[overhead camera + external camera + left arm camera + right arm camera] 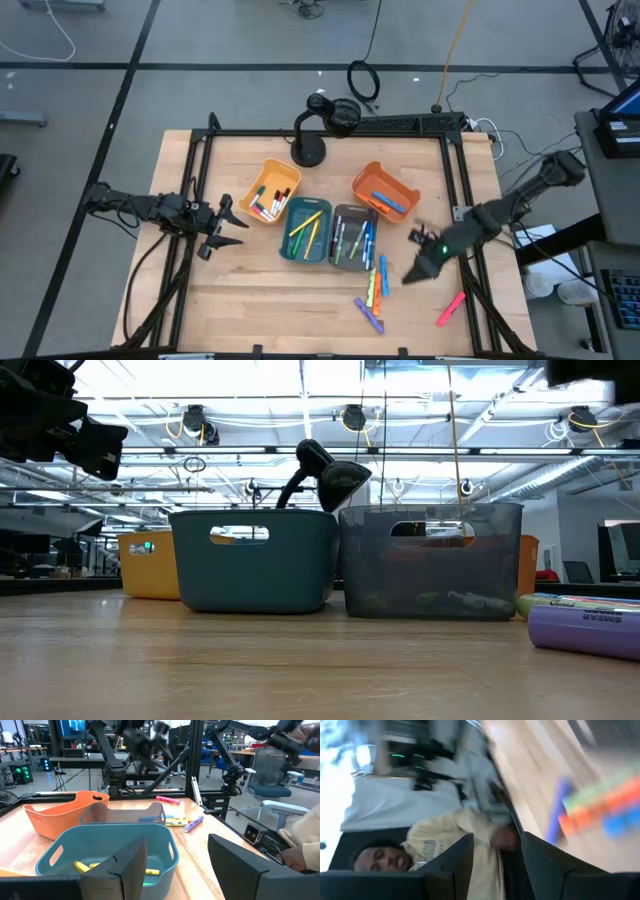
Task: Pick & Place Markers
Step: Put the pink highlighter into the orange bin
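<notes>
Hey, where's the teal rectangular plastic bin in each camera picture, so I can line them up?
High view: the teal rectangular plastic bin sits mid-table, between the yellow bin and the grey bin.
Low view: left of centre, touching the grey bin.
Left wrist view: close, lower left, markers inside.
Right wrist view: not in it.
Shared landmark: the grey bin beside it.

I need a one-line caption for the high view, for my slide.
Four bins hold sorted markers; right gripper moves fast, part open, beside loose markers.
</notes>
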Robot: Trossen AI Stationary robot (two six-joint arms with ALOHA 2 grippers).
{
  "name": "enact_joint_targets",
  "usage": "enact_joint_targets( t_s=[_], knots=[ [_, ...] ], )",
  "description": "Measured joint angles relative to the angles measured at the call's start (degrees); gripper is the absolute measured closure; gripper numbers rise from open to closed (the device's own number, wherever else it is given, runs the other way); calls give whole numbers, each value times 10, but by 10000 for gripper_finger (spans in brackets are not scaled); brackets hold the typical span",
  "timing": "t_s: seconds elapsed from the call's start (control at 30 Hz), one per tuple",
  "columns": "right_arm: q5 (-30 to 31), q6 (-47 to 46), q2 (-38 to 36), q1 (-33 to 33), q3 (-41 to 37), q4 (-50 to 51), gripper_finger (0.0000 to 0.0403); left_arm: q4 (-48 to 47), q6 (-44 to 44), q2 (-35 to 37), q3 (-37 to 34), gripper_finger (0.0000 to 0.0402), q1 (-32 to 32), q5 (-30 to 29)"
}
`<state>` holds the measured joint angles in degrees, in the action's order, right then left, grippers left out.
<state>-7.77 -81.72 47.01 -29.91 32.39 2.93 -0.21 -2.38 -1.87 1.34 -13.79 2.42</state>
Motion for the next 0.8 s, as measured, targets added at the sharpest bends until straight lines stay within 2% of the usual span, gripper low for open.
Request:
enact_joint_targets(
  t_s=[0.13,0.33,0.4,0.6,0.7,0.8],
  knots=[
    [-1,-223,64,-107,13,66,250,0,0,0,0,188,0,0],
    [-143,-533,169,-234,26,87,250,0,0,0,0,188,0,0],
    [-180,-554,194,-255,33,86,250,0,0,0,0,188,0,0],
    [-153,-521,237,-272,40,101,250,0,0,0,0,188,0,0],
    [-159,-481,250,-275,39,143,250,0,0,0,0,188,0,0],
    [-136,-447,255,-276,36,200,250,0,0,0,0,188,0,0]
  ],
)
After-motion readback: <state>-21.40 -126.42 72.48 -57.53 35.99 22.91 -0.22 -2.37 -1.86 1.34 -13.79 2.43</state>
